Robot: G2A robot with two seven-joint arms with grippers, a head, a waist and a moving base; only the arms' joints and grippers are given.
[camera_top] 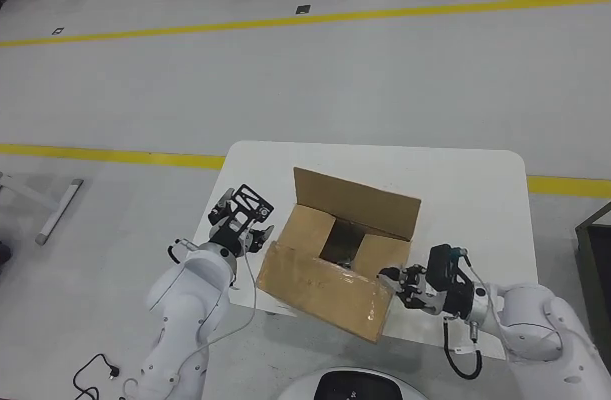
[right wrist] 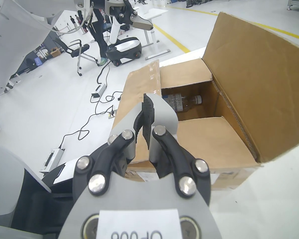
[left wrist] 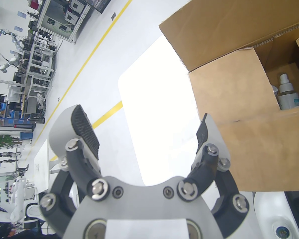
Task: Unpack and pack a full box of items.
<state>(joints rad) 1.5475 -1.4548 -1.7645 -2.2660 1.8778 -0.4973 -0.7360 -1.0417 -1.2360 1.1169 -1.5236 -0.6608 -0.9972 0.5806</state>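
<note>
The white counter (camera_top: 465,190) carries one open cardboard box (camera_top: 370,250), and this box stands between the two end effectors. Its far flap (camera_top: 360,205) stands upright on the side away from both end effectors. Its near flap (camera_top: 320,285), with a band of shiny tape on it, is folded outward on the opposite side. A side flap (right wrist: 209,135) lies folded inward over a part of the opening, close to the right end effector.

The left end effector (camera_top: 243,215) is just beside one end of the box, above the counter. Its fingers (left wrist: 85,128) are spread wide and there is nothing between them. One finger is very near to the cardboard, but I cannot tell if it touches it.

The right end effector (camera_top: 397,280) is at the other end of the near flap, at its corner. Its fingers (right wrist: 164,110) are pressed together. I cannot tell if the edge of the flap is pinched between them.

Inside the box, a spray bottle (left wrist: 287,93) with a white head stands upright behind the side flap nearest to the left end effector. A clear bottle (right wrist: 183,101) with a white cap lies on its side on the bottom, just beyond the fingertips of the right end effector.
</note>
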